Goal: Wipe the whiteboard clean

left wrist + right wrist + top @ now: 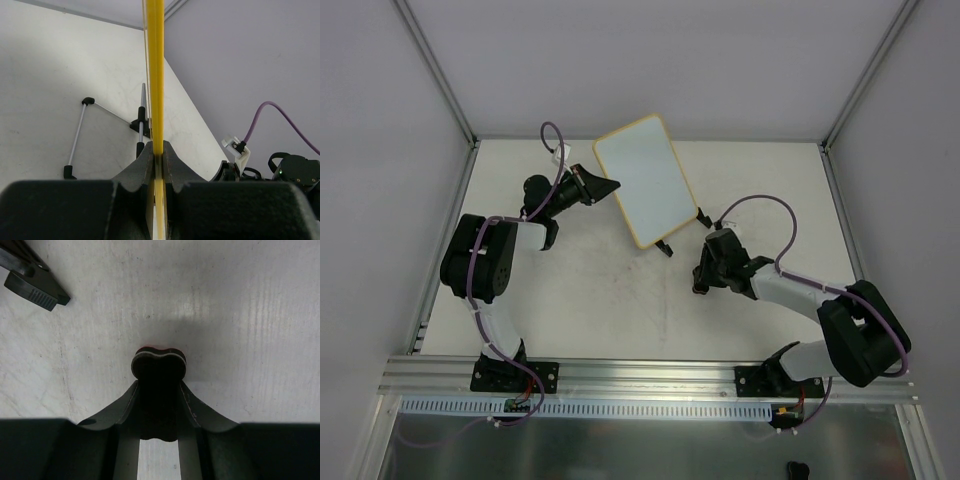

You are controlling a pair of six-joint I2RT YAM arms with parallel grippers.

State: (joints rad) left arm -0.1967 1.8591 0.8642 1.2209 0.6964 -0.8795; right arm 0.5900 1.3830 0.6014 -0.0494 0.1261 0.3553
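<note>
The left hand (158,150) is clamping the whiteboard's (642,177) yellow edge; right of the whiteboard, the right hand (158,371) is gripping a small black eraser (158,360).

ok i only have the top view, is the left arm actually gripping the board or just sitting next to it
observer: gripping it. the left wrist view shows the left fingers shut on the whiteboard, on its yellow edge.
operator: and the right one, anything in it
observer: yes. the right wrist view shows a small black block pinched between the right fingers, with a red strip on its far side.
operator: is it touching the table
observer: cannot tell. there is a soft shadow on the table just beyond it.
</note>
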